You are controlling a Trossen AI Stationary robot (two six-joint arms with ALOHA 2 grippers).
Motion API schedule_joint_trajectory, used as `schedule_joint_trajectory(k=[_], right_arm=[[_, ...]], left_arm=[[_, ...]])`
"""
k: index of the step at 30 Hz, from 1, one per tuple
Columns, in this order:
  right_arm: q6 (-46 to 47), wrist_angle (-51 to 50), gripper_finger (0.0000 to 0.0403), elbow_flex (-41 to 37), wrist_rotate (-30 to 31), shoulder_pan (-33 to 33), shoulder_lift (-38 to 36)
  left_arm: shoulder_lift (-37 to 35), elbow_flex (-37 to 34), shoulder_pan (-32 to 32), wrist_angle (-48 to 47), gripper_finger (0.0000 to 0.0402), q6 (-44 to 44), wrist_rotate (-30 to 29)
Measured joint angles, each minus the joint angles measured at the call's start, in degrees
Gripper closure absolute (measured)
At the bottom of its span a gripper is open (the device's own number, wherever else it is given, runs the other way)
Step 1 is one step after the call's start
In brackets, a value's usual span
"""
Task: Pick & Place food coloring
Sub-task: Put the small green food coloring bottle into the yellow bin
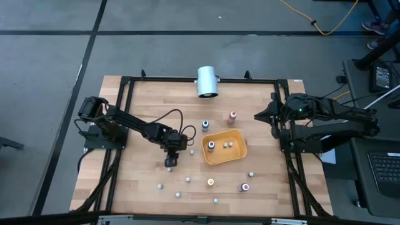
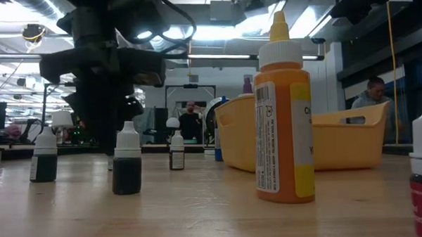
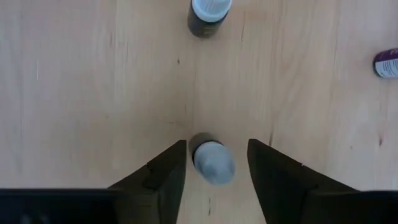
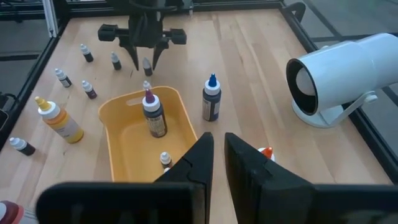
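Observation:
Several tiny white-capped food coloring bottles stand scattered on the wooden table. One of them [image 3: 212,160] stands upright between the fingers of my left gripper [image 1: 170,164], which points down over it left of the orange-yellow tray [image 1: 240,156]. The fingers flank the bottle's cap with a narrow gap on each side and are open. The tray holds a larger dark bottle [image 4: 153,118] and two tiny ones [image 1: 228,144]. My right gripper [image 1: 257,115] hangs above the table's right side, shut and holding nothing.
Another small dark bottle [image 3: 208,12] stands just beyond the left gripper. Larger bottles stand about the tray: blue-tipped [image 1: 205,125], red [image 1: 232,117], orange [image 1: 210,182], magenta [image 1: 245,187]. A big white cylinder [image 1: 207,82] sits at the far edge. A black frame [image 1: 125,81] rims the table.

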Motion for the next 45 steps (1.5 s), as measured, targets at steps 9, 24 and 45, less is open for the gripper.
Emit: schedule_joint_trajectory(k=[9, 24, 45], right_arm=[[0.1, 0.0, 0.0359, 0.0, 0.0, 0.0, 0.0], [0.0, 0.0, 0.0359, 0.0, 0.0, 0.0, 0.0], [0.1, -0.1, 0.0359, 0.0, -0.1, 0.0, 0.0]], left_arm=[[0.0, 0.0, 0.1, 0.4, 0.0309, -0.3, 0.2], [-2.8, 14.7, 0.6, -14.8, 0.0334, 0.8, 0.8], [-2.8, 46.6, 7.5, -32.1, 0.0334, 2.6, 0.2]])
